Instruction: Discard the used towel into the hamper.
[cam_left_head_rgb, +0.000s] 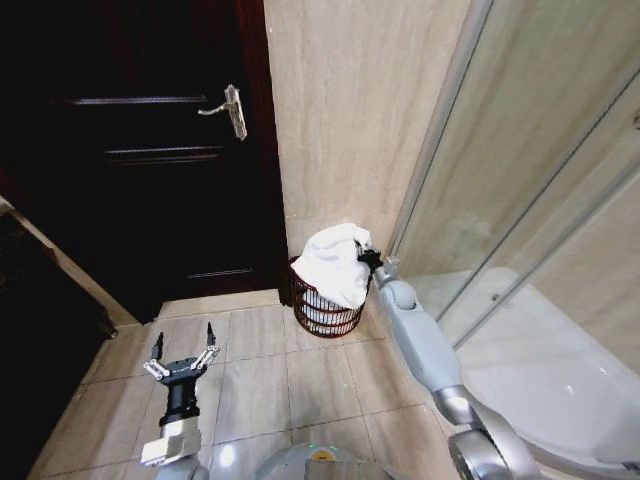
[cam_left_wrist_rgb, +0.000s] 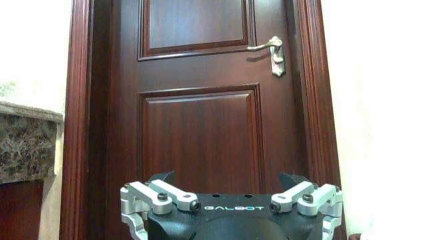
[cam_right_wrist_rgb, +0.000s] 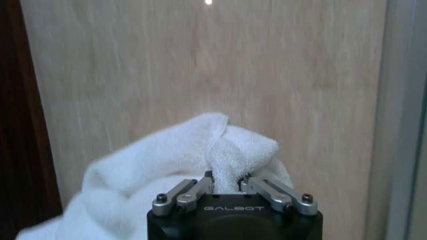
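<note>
The white towel (cam_left_head_rgb: 335, 262) hangs bunched over the hamper (cam_left_head_rgb: 325, 315), a small dark wire basket on the floor against the beige wall; its lower folds drape onto the rim and into the basket. My right gripper (cam_left_head_rgb: 365, 257) is stretched out at the towel's right side, level with its top. In the right wrist view, the right gripper (cam_right_wrist_rgb: 227, 178) is shut on a fold of the towel (cam_right_wrist_rgb: 167, 170). My left gripper (cam_left_head_rgb: 182, 350) hovers open over the floor tiles at the lower left, holding nothing; the left gripper (cam_left_wrist_rgb: 230, 181) faces the door.
A dark wooden door (cam_left_head_rgb: 150, 150) with a metal handle (cam_left_head_rgb: 230, 108) stands left of the hamper. A glass shower screen (cam_left_head_rgb: 520, 200) and white shower tray (cam_left_head_rgb: 560, 370) take up the right. A marble counter (cam_left_wrist_rgb: 27, 140) is at the far left.
</note>
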